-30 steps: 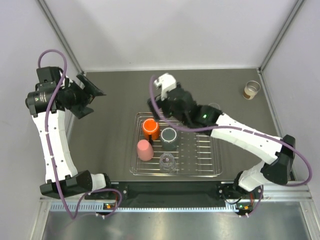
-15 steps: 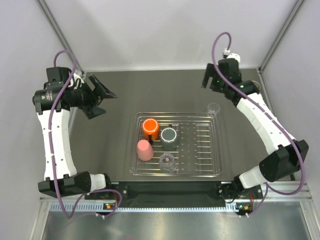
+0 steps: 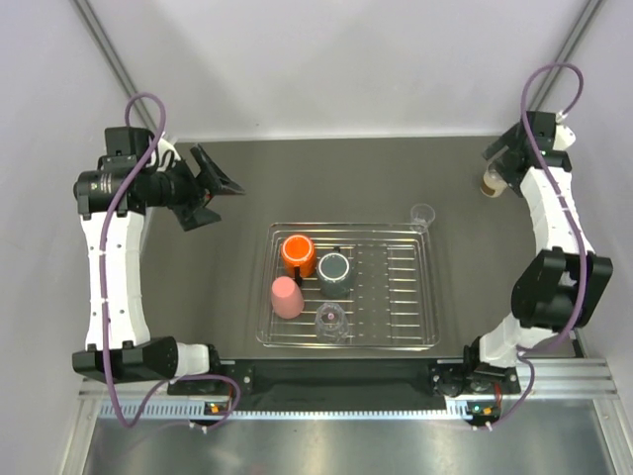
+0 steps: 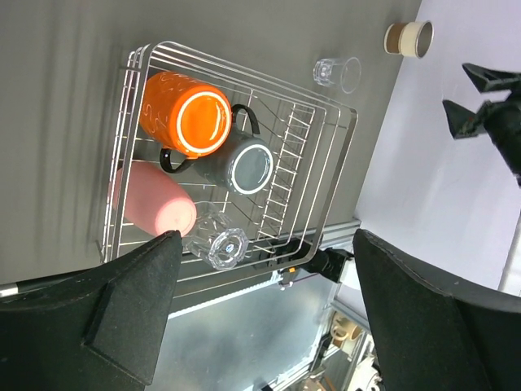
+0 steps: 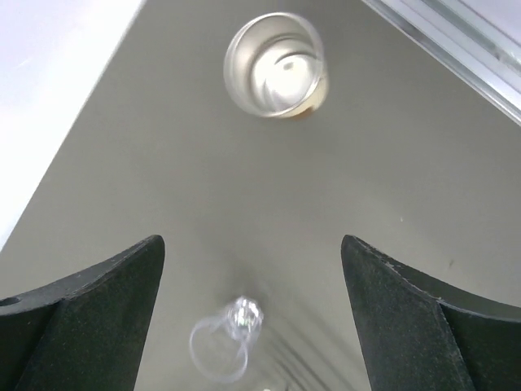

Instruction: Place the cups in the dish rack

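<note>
The silver wire dish rack (image 3: 396, 293) lies mid-table. In it are an orange cup (image 3: 297, 254), a dark grey cup (image 3: 334, 270), a pink cup (image 3: 287, 297) and a clear cup (image 3: 331, 320). Another clear cup (image 3: 423, 214) stands on the table just outside the rack's far right corner. A cream cup (image 3: 493, 185) stands in the back right corner. My right gripper (image 3: 500, 161) is open and empty, hovering above the cream cup (image 5: 277, 65). My left gripper (image 3: 215, 188) is open and empty, high over the table left of the rack (image 4: 342, 155).
White walls close in the back and both sides. The right wall stands close to the cream cup. A metal rail (image 3: 346, 381) runs along the near edge below the rack.
My right arm has swung from over the rack's far left side out to the back right corner, above the cream cup. My left gripper has drifted slightly right. The cups have not moved.
</note>
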You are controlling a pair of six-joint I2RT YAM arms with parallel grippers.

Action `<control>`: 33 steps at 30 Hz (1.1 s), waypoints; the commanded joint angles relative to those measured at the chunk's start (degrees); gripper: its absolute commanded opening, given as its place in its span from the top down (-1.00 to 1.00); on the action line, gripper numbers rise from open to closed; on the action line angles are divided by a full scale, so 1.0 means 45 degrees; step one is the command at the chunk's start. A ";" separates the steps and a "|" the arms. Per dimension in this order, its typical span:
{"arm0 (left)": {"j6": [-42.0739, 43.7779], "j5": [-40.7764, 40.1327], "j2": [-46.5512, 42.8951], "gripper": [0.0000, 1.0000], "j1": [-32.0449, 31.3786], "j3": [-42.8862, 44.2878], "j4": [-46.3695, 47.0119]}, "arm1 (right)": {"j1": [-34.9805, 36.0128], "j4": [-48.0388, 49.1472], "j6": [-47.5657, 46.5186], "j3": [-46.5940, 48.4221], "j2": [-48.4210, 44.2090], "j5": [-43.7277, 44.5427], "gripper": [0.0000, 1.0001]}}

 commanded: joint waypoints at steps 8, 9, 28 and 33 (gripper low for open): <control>0.0514 -0.0002 0.0092 -0.80 -0.0519 0.0548 0.0180 | -0.1399 -0.0076 0.1854 0.2400 0.2965 -0.0431 -0.72; 0.0514 -0.0041 0.0170 -0.80 -0.0519 0.0587 0.0160 | -0.1457 -0.0076 0.1933 0.2401 0.3064 -0.0374 -0.71; -0.0872 -0.0509 0.0678 -0.79 -0.1534 0.0900 0.0414 | -0.1868 0.0138 0.1211 0.3084 0.5876 -0.0216 -0.22; -0.1009 -0.0627 0.0659 -0.79 -0.1788 0.1095 0.0278 | -0.1868 0.0412 0.0977 0.2831 0.5858 -0.0314 0.22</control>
